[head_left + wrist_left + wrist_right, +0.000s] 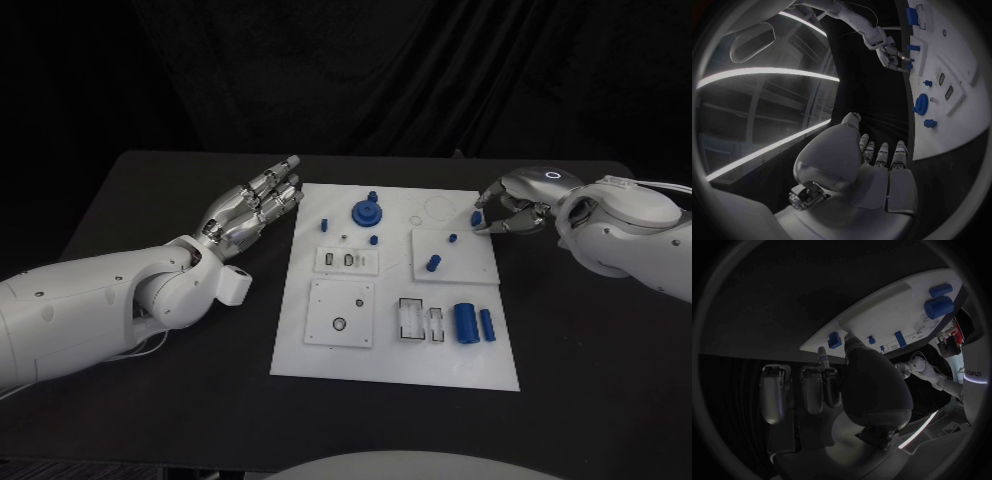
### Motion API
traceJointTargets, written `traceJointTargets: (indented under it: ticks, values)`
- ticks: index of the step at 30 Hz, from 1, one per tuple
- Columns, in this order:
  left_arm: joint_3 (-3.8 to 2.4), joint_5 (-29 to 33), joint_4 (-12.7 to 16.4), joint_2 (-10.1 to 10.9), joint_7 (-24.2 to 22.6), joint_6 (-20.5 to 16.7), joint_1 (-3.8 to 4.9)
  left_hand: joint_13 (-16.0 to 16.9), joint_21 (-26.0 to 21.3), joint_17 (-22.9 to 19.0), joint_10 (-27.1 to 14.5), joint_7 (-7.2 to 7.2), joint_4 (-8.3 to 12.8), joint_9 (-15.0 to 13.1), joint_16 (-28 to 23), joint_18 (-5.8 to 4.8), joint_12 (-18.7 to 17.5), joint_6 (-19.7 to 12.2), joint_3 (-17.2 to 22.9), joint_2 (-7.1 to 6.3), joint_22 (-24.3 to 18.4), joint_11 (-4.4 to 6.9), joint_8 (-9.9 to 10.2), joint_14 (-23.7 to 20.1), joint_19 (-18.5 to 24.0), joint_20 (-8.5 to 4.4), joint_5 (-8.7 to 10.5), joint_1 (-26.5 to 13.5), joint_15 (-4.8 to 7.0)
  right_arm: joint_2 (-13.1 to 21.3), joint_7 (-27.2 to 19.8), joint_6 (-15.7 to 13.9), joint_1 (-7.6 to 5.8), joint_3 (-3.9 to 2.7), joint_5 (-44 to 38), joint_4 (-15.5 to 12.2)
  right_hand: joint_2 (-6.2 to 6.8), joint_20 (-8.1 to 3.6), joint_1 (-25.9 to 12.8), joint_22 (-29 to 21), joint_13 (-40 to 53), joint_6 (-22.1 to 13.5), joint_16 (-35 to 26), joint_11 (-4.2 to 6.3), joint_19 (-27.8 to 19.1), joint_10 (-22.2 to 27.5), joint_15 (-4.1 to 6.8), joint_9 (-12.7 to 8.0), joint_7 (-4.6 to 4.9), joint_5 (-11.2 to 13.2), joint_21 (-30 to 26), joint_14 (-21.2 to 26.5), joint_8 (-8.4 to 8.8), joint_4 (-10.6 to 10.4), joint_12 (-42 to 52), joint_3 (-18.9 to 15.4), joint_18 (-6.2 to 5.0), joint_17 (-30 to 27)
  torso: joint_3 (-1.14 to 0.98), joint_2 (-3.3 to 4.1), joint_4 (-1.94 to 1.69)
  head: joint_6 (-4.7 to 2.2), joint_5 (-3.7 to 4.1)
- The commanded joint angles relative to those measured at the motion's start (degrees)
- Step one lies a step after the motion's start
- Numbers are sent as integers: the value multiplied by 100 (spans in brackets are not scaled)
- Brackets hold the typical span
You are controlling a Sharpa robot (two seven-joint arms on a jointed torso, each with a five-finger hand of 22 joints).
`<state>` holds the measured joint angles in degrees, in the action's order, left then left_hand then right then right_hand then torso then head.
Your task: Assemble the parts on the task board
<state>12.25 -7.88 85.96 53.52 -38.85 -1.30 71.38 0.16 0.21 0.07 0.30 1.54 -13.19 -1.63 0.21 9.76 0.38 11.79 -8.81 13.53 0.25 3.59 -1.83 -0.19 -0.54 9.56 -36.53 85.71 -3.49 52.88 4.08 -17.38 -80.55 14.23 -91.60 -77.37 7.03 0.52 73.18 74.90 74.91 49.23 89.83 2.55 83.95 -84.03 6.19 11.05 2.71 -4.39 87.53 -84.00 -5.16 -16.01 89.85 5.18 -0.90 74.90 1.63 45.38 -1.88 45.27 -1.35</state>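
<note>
The white task board (392,350) lies in the middle of the black table. My right hand (508,212) hovers at the board's far right edge, its thumb and a finger closed around a small blue part (476,217); the right wrist view has that blue part (834,340) between the thumb and a fingertip. Left of the board's far corner, my left hand (257,208) is held flat with fingers stretched out and nothing in it. A blue gear (368,212) stands near the far edge. Two blue cylinders (466,321) lie at the near right.
Small blue pegs (326,223) and a short blue cylinder (434,263) are scattered over the board's far half. White inset plates with slots (342,312) sit on the board. Bare black table (159,200) surrounds the board on both sides.
</note>
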Motion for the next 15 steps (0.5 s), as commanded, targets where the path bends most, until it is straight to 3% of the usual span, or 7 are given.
traceJointTargets:
  ticks: [1, 15]
  values:
    - [-4, -35, 1, -12, -177, 99, -15, -7, 22, -7, -5, -46, 5, -6, -21, 34, -29, -10, 24, 9, 6, -43, -3, 19, 0, 36, -26, 44, -40, -11, 24, 3, 15, -4, -14, 17, -49, 28, 9, 1414, 1509, -33, 17, -34, 448, -597, -41, 4, -12, 5, -21, -600, 9, 28, 15, 24, 17, 1510, -1, -1, 3, 0, -3]
    - [-4, -35, -12, -24, -174, 121, -18, -7, 22, -7, -5, -57, 10, -6, -21, 33, -29, -6, 33, 13, 7, -51, -4, 19, 0, 41, -25, 44, -46, -95, -28, 25, 19, -4, -14, 91, -210, 22, 196, 1416, 1509, 14, 17, -32, 451, -597, -32, 42, -19, 16, -16, -600, -8, 225, 15, 75, 19, 1510, 0, -3, 3, 9, -7]
